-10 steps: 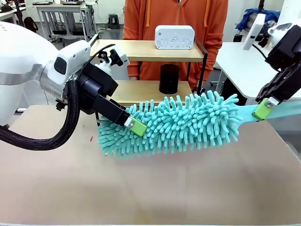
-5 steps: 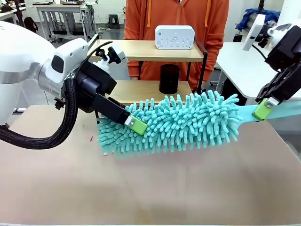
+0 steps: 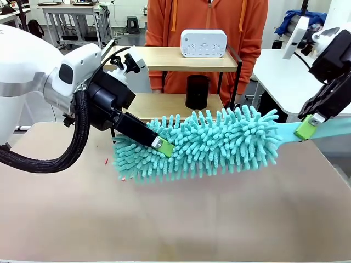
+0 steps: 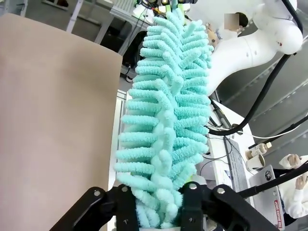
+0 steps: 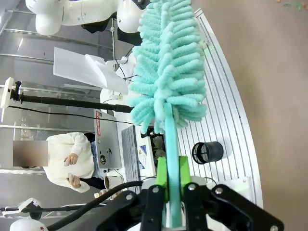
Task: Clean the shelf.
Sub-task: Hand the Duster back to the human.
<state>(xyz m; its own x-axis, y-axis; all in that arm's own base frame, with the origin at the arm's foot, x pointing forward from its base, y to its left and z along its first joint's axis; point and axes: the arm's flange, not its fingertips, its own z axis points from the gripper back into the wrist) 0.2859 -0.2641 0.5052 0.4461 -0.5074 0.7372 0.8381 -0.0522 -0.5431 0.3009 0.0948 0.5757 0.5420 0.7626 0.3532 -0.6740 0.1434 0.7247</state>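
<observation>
Both jaws now shut on the teal duster [image 3: 208,145]: left gripper [image 3: 162,146] newly clamped, right gripper [image 3: 305,128] unchanged.

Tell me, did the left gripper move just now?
Yes. The left gripper slid a bit rightward into the duster, judged against the shelf, and it closed on the fluff.

A fluffy teal microfibre duster [image 3: 203,145] stretches across the beige worktop [image 3: 175,219], before the two-tier wooden shelf [image 3: 164,58]; a white box-shaped device [image 3: 203,43] sits on its upper board, a black cylinder [image 3: 197,92] on the lower.
</observation>
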